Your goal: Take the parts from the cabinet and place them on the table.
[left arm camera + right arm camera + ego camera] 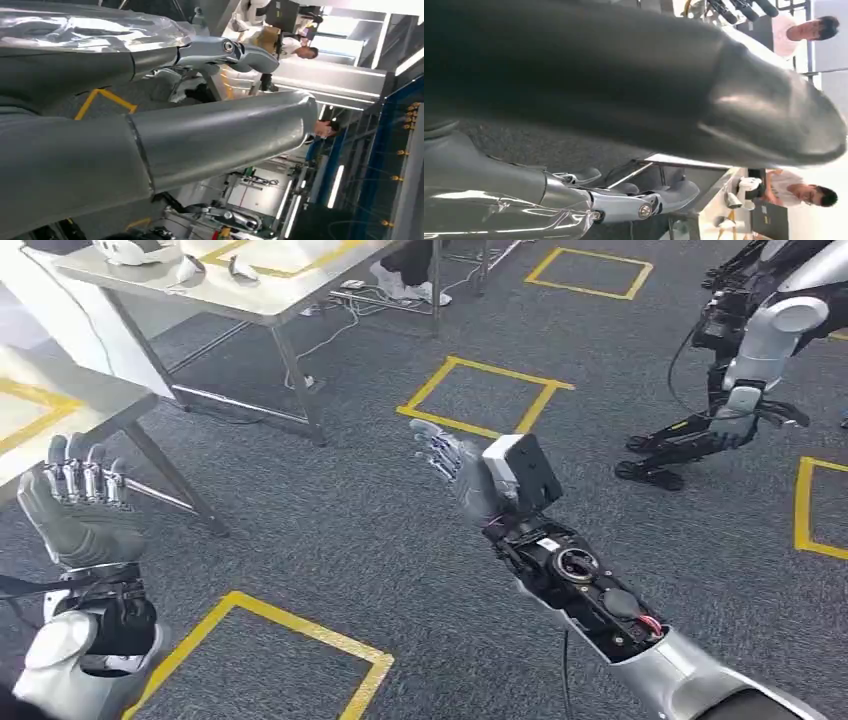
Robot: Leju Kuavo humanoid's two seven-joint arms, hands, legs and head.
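Grey carpet (330, 530) with yellow tape squares (485, 395) lies below both empty, spread hands (80, 505) (455, 465).

Grey carpet floor (330, 530) bears yellow tape squares (487, 395) and table (250, 295) legs.

- My left robot hand (82, 502) is raised at the left, in front of a desk (60, 400) at the far left edge.
- My right robot hand (462, 472) is held out over the floor (330, 520), right of centre, well apart from the left.
- A 2nd desk (250, 295) stands farther back on the left.
- Another robot (745, 370) stands at the far right.
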